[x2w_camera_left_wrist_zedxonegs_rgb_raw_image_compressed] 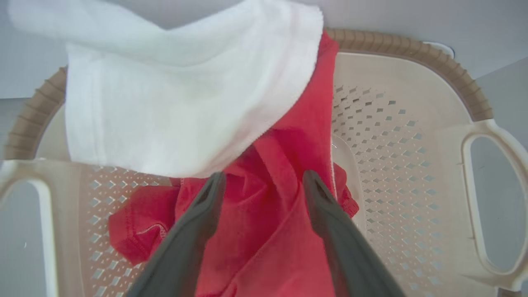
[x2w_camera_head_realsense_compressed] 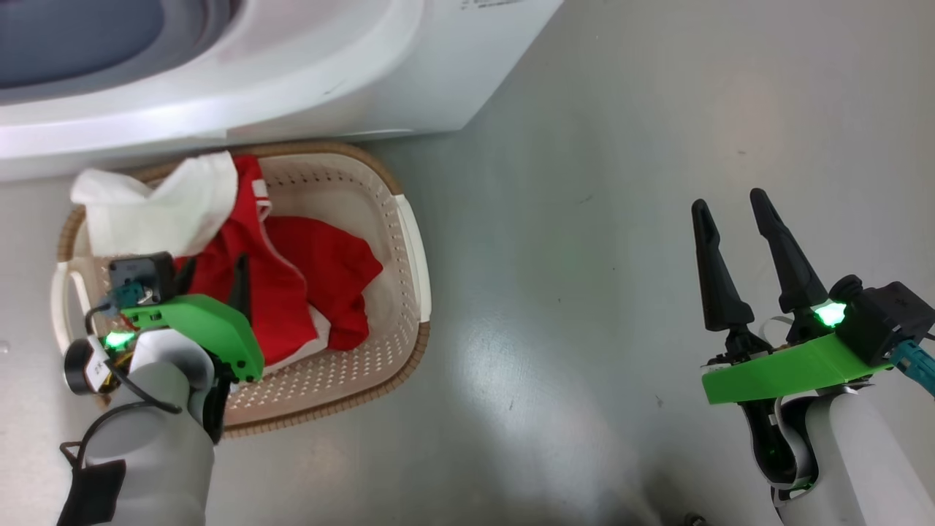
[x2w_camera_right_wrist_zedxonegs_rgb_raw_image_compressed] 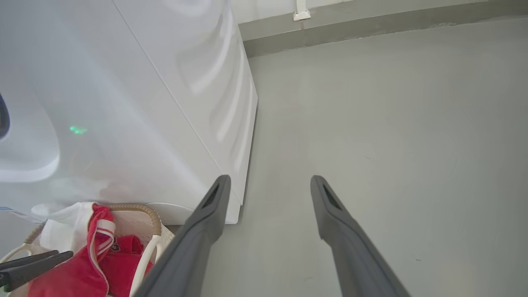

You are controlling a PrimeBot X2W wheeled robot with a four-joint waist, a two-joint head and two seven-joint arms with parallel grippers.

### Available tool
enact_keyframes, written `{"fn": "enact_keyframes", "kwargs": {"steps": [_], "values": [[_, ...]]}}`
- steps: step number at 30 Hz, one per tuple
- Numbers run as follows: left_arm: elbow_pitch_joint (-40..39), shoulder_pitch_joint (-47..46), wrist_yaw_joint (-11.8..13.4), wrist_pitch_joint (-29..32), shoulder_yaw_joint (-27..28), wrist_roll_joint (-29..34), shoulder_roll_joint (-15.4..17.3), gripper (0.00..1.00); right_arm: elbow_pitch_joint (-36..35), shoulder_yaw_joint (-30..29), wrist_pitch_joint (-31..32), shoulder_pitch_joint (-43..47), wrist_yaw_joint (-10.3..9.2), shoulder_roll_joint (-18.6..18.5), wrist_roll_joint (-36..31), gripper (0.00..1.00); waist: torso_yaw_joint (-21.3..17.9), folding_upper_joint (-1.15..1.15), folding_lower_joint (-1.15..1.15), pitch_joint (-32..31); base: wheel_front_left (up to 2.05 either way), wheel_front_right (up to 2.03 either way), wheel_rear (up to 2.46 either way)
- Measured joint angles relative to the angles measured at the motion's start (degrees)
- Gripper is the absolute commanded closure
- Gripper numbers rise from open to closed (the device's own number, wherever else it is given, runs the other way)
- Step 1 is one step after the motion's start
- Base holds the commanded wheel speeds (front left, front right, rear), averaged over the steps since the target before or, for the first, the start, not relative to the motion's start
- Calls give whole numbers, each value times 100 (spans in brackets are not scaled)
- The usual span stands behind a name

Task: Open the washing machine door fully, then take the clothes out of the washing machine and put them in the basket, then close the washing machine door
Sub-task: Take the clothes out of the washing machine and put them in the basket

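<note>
**Left gripper over the basket, right gripper over bare floor**

Nearest: the left gripper (x2w_camera_head_realsense_compressed: pixel 212 281) hangs over the near end of the basket (x2w_camera_head_realsense_compressed: pixel 409 241), fingers pointing down into it. In the left wrist view its two fingers stand apart (x2w_camera_left_wrist_zedxonegs_rgb_raw_image_compressed: pixel 264 177), and red cloth lies under the gap, pinched by neither finger. The right gripper (x2w_camera_head_realsense_compressed: pixel 729 201) is well off to the right, above the floor (x2w_camera_head_realsense_compressed: pixel 584 292). Its fingers are also spread, with nothing between them.

Middle: the clothes (x2w_camera_head_realsense_compressed: pixel 321 270) are in the basket as a red heap across its middle. A white panel (x2w_camera_head_realsense_compressed: pixel 168 204) is draped up and over the far-left brown rim. The right end of the basket bottom is bare perforated plastic. The side handles are uncovered, apart from the white panel reaching over the top of the left one.

Far: the basket's far rim sits just beside the foot of the washing machine (x2w_camera_head_realsense_compressed: pixel 329 80); I cannot tell whether they touch. The machine's right corner edge (x2w_camera_right_wrist_zedxonegs_rgb_raw_image_compressed: pixel 247 123) runs down to the floor. Beyond that corner grey floor stretches to a wall skirting (x2w_camera_right_wrist_zedxonegs_rgb_raw_image_compressed: pixel 371 29).
</note>
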Motion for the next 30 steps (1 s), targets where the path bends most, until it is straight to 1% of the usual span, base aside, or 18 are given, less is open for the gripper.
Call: {"fn": "enact_keyframes", "kwargs": {"steps": [7,15,25,27,30], "values": [[-520,168,-1,-1,36,-45,-20,0,76,-3,0,16,1,0,-24,0,57,0,0,-276,0,0,0],[-1355,932,-1,0,130,-20,-42,0,216,18,0,248,0,0,-82,0,115,0,0,-804,0,0,0],[-2601,1893,-1,-1,402,182,-93,0,376,54,0,641,0,-56,-122,0,200,0,0,-1601,0,0,0],[-2704,1981,-1,-1,421,210,-108,0,387,63,0,671,0,-68,-122,0,207,0,0,-1680,0,0,0],[-3074,2254,-1,-1,469,321,-122,0,421,96,0,771,0,-109,-121,0,222,0,0,-1917,0,0,0]]}}
